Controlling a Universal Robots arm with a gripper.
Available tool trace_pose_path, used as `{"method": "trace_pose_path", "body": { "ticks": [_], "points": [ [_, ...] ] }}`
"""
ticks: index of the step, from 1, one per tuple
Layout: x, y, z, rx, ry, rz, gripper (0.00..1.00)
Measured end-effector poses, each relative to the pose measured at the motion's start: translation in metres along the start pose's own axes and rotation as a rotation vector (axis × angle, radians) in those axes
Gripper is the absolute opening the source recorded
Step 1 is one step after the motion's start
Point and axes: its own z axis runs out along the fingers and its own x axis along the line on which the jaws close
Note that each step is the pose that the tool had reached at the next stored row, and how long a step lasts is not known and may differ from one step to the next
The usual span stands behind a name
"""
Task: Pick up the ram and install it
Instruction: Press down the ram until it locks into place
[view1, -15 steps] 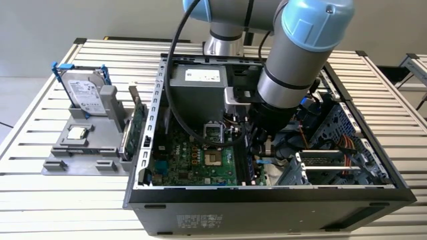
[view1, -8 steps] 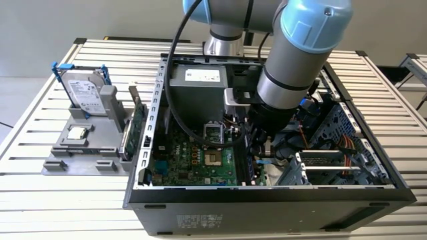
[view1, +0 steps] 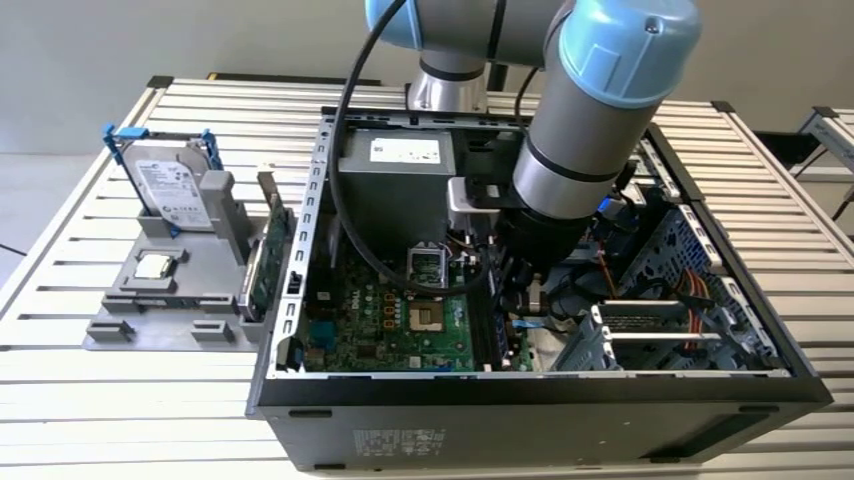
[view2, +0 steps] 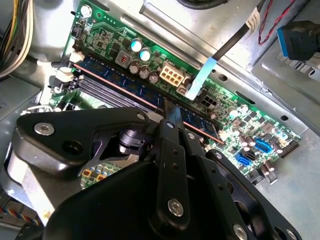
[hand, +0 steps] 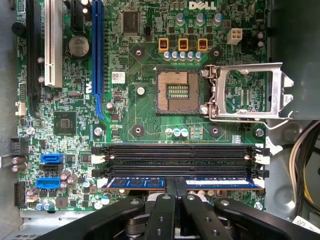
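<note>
The ram (hand: 135, 183) is a slim blue stick lying along the outermost black memory slot of the green motherboard (hand: 140, 115), with white latches at both ends. In the second wrist view the ram (view2: 115, 79) runs diagonally across the board. My gripper (hand: 175, 184) is shut, its two black fingertips together on the ram's top edge at mid-length; the same contact shows at the gripper (view2: 169, 112). In the exterior view the arm reaches down into the open computer case (view1: 534, 385), with the gripper (view1: 531, 300) low over the board.
Three bare black slots (hand: 180, 160) lie beside the ram. The CPU socket (hand: 175, 92) has its metal frame (hand: 250, 90) swung open. Beside the case, a grey holder (view1: 134, 330) carries a hard drive (view1: 174, 185) and a green card (view1: 274, 250). Cables (view2: 225, 47) hang nearby.
</note>
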Motion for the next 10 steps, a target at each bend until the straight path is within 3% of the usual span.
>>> {"method": "trace_pose_path", "body": {
  "ticks": [10],
  "points": [
    [0.0000, 0.0000, 0.0001, 0.0006, -0.0004, 0.000, 0.00]
  ]
}}
